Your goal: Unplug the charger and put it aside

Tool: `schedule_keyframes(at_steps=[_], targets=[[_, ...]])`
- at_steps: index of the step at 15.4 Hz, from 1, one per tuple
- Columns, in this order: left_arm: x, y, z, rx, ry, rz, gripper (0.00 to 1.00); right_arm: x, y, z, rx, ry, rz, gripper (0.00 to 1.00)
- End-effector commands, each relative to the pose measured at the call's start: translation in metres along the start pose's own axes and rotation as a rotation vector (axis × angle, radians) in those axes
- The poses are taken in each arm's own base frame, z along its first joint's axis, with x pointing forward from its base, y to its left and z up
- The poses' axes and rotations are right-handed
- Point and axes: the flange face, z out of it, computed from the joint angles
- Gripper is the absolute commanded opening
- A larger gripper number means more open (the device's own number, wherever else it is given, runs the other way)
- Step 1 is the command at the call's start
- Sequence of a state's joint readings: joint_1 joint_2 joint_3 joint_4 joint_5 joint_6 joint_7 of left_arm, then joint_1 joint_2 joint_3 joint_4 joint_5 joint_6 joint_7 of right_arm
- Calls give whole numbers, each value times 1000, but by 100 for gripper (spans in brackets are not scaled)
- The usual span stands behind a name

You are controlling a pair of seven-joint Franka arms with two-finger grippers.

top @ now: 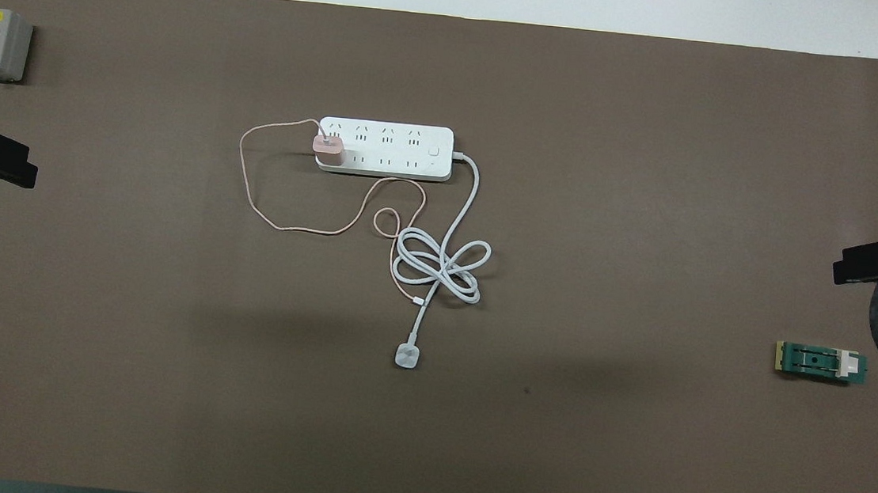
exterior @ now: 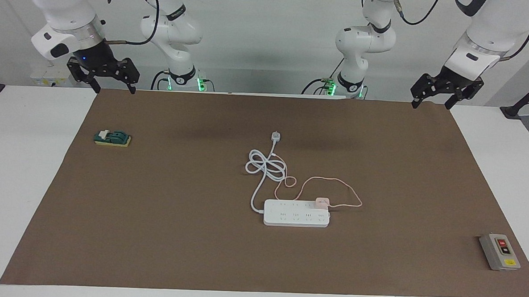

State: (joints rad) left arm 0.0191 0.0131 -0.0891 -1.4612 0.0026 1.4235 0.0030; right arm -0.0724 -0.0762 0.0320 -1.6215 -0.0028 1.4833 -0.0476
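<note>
Brown matting covers the table. At its centre lies the power strip, with the charger plugged into the socket row nearer to the robots, at the end toward the left arm; its pink cable loops beside it. Left gripper and right gripper wait high over the left and right ends of the mat, fingers spread, holding nothing. Recommended: grip the charger body, brace the strip, pull straight up, avoiding the cable.

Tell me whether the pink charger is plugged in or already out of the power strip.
Plugged in. The charger sits on the power strip, at its end toward the left arm, with its pink cable looping over the mat.
</note>
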Motion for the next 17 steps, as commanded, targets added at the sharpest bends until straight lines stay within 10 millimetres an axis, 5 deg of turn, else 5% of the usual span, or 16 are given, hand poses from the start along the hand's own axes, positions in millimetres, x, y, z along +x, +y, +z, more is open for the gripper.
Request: schedule_keyframes(at_steps=[1, 13, 17], targets=[[1, 0, 2, 1, 8, -10, 100, -2, 1, -4, 2, -4, -24, 100], [2, 1, -1, -3, 38, -9, 100, -2, 4, -3, 21, 19, -45, 100], [3, 3, -1, -3, 54, 0, 100, 4, -13, 8, 129, -23, 180, 100]])
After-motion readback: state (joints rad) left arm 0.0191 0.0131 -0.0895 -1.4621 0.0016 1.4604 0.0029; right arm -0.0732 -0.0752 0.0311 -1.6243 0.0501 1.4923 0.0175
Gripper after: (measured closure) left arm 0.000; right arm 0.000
